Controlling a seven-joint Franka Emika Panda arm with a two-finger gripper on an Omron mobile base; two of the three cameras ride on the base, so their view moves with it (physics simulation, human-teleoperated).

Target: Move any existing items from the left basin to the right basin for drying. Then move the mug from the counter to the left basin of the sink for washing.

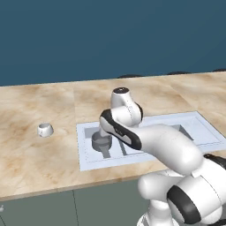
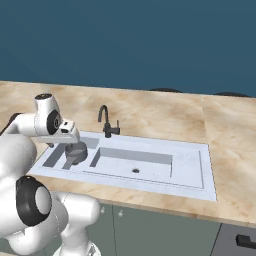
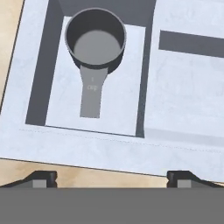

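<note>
A dark grey measuring cup [image 3: 95, 41] lies in the left basin [image 3: 122, 96], its flat handle [image 3: 92, 94] pointing toward the sink's front rim. The same cup [image 1: 102, 142] sits under the bent arm in the left base view, and the cup [image 2: 75, 153] also shows from the right. My gripper [image 3: 113, 179] hovers above the basin's front edge, open, nothing between its fingertips [image 3: 41, 178]. The white mug [image 1: 44, 129] stands upright on the counter [image 1: 44, 159], well left of the sink [image 1: 88, 165]. The wider right basin [image 2: 150, 167] holds nothing.
A black curved faucet [image 2: 106, 121] rises behind the sink, near the divider between the basins. A wide flat rim [image 2: 192, 167] runs along the sink's right side. Dark round shapes [image 2: 165, 90] lie at the counter's back edge.
</note>
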